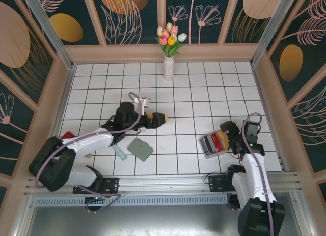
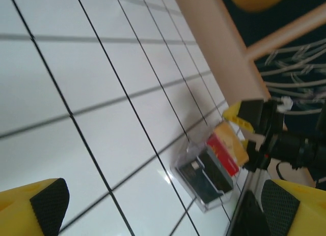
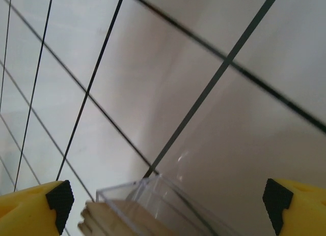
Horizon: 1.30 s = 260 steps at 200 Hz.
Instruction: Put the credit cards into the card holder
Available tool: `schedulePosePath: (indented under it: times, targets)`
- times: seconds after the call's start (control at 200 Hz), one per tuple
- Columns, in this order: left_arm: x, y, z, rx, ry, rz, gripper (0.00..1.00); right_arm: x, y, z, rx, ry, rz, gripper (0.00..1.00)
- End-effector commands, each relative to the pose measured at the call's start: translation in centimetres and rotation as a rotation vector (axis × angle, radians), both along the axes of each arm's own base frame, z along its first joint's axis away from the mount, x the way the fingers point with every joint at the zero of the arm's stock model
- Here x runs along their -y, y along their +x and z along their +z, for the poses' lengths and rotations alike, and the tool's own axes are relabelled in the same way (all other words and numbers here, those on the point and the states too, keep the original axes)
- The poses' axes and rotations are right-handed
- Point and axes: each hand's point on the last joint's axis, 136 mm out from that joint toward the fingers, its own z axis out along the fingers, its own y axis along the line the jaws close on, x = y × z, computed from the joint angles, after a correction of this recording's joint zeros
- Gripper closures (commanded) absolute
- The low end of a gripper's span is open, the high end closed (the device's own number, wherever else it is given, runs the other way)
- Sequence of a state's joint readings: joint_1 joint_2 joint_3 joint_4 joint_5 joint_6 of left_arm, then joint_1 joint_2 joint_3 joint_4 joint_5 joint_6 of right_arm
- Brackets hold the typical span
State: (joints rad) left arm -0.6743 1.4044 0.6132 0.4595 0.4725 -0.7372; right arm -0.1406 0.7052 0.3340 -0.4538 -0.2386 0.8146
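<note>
No text, brand or number is legible: the credit cards (image 2: pixel 227 147) in the clear box (image 2: pixel 201 198), at right, are too blurred to read.

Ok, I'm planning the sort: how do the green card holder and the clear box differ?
The card holder is opaque grey-green; the clear box is see-through. The card holder lies flat and bare; the clear box holds the credit cards. Both rest on the tiled table.
</note>
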Motion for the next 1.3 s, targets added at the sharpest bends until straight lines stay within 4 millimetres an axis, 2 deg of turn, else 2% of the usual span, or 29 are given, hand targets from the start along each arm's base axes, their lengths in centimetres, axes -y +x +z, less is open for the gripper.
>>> schedulePosePath:
  times: [0.0,0.215,0.305,0.49,0.636,0.831,0.896,0.906,0.921,1.101,1.296]
  targets:
    - [2.4,-0.6,0.0,-0.032,-0.02,-0.048,0.02,-2.5,-0.9,-0.8,-0.043,0.107,0.014,0.01]
    - [4.6,-1.8,-2.1,-0.122,-0.03,-0.104,0.02,-6.5,1.1,0.8,0.037,0.219,0.062,0.01]
    - [4.9,-2.1,-3.0,-0.173,-0.043,-0.112,0.01,-8.4,2.5,1.6,0.073,0.275,0.08,0.01]
    - [4.8,-2.3,-4.6,-0.244,-0.033,-0.093,0.01,-12.0,4.9,3.7,0.125,0.28,0.16,0.01]
    - [4.9,-1.6,-5.6,-0.269,-0.018,-0.054,0.01,-14.4,6.3,3.3,0.107,0.277,0.248,0.01]
    - [4.3,-0.3,-6.9,-0.29,0.004,0.043,0.01,-17.5,8.9,3.7,0.147,0.269,0.415,0.01]
    - [4.3,0.2,-6.7,-0.287,0.003,0.064,0.01,-18.5,9.9,3.8,0.157,0.263,0.474,0.01]
    - [4.3,0.2,-7.6,-0.302,0.016,0.069,0.01,-18.8,10.1,3.8,0.157,0.263,0.485,0.01]
    - [4.3,0.2,-7.8,-0.309,0.015,0.072,0.02,-18.9,10.4,3.8,0.157,0.26,0.492,0.01]
    - [5.3,0.8,-7.2,-0.324,-0.058,0.077,0.01,-21.8,12.9,3.4,0.158,0.288,0.614,0.02]
    - [5.3,1.9,-7.0,-0.315,-0.074,0.126,0.02,-23.0,15.8,2.5,0.146,0.23,0.689,0.01]
